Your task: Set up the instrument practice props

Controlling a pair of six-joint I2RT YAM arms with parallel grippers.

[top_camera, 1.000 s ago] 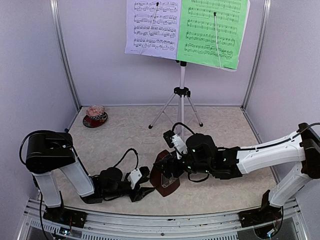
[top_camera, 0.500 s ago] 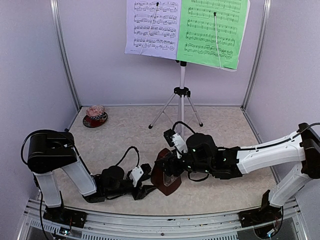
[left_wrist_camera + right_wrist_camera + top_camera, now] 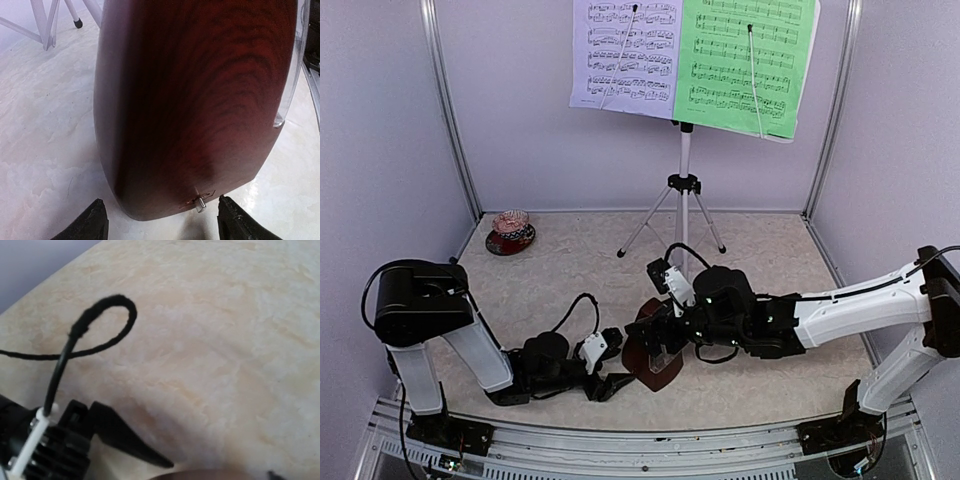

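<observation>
The left gripper (image 3: 617, 380) has slid a little closer to the metronome (image 3: 653, 352), and its jaws have spread. Now they are wide. In the left wrist view both fingertips (image 3: 95, 222) sit just clear of the brown wood, one on each side, and do not pinch it. The right gripper (image 3: 661, 333) is right at the metronome from the other side, but I cannot tell if its jaws hold it or hang loose. The stand (image 3: 684, 190) is already up at the back with the two sheets (image 3: 740, 60) on it. So the job in hand looks like the last one: working on the metronome where it is on the table (image 3: 570, 270). It is at the front, in the middle, between the two grippers. I cannot tell if it is tipped or standing straight, which way its long side runs, or which end is the top. Next, I think one gripper needs a firm hold. Then the flat bottom must be down on the table so it does not fall.
</observation>
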